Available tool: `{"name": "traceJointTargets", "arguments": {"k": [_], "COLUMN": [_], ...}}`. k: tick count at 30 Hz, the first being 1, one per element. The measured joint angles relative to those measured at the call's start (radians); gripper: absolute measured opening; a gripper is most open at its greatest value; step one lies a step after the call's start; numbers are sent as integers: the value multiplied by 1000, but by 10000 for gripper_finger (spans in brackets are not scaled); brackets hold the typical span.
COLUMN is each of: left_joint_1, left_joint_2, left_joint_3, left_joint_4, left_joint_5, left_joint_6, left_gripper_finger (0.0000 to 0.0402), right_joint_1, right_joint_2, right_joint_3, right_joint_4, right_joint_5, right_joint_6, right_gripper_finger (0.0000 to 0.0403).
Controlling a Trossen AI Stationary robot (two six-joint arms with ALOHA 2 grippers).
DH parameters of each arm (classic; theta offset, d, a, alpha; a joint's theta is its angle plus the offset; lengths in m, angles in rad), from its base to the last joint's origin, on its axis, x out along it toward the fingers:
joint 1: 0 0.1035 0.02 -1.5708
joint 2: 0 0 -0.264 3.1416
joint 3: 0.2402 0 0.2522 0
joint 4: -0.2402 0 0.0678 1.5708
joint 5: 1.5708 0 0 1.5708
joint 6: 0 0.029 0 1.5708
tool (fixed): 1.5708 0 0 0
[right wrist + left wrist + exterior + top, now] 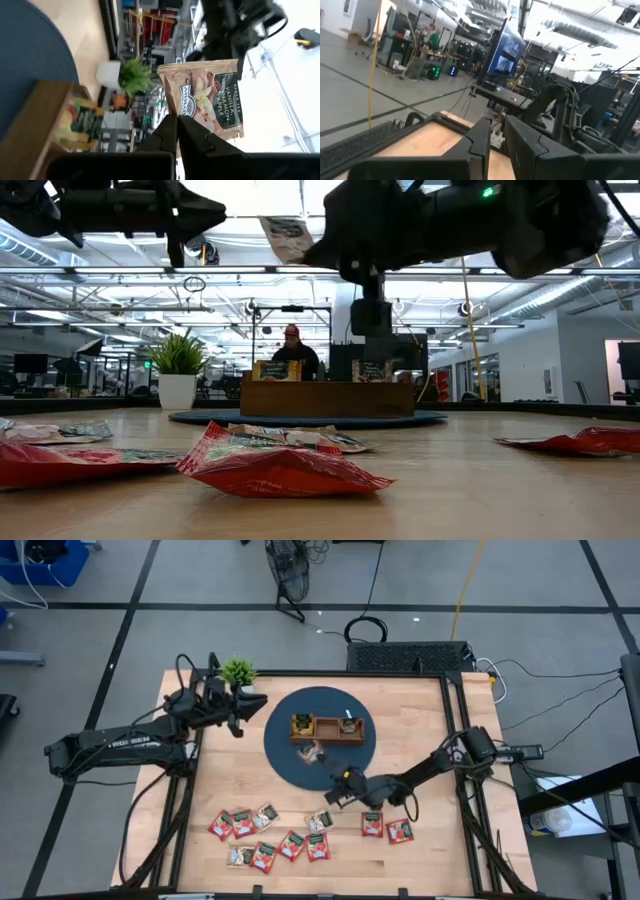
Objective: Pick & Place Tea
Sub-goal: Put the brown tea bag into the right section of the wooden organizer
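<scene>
Right claw (176, 131) clenched on vanilla cinnamon apple tea sachet (210, 95), raised above bench (420, 860). Left claw (496, 135) nearly shut, empty, beside potted plant (237, 671).

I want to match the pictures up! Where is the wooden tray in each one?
High view: wooden tray in the table's middle, on the round blue mat.
Low view: centre, far back.
Left wrist view: not in it.
Right wrist view: left edge, with the gripped tea sachet in front.
Shared landmark: the potted plant, in all views but the left wrist.
</scene>
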Motion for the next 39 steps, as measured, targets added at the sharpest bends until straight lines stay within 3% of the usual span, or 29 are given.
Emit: {"name": "traceJointTargets", "arguments": {"k": [6,9,12,15,19,23,30,39], "left_joint_1": [-46,-114,-170,-193,-195,-199,-204,-191], "left_joint_2": [55,128,209,257,303,352,405,406], "left_joint_3": [0,-1,0,35,123,208,251,251], "left_joint_4": [-58,5,95,105,-28,-157,-155,-132], "left_joint_5": [46,-20,-89,-96,-102,-111,-170,-240], "left_joint_6": [55,118,159,160,78,80,153,172], "left_gripper_finger": [63,71,105,154,208,231,226,182], "right_joint_1": [-76,-112,-142,-164,-186,-202,-220,-211], "right_joint_2": [0,0,0,0,0,0,0,0], "right_joint_3": [0,0,0,0,0,0,0,0], "right_joint_4": [-3,5,4,2,5,19,105,159], "right_joint_5": [-63,-112,-152,-156,-168,-186,-177,-178], "right_joint_6": [31,41,67,101,105,102,75,53], "right_gripper_finger": [0,0,0,0,0,0,0,0]}}
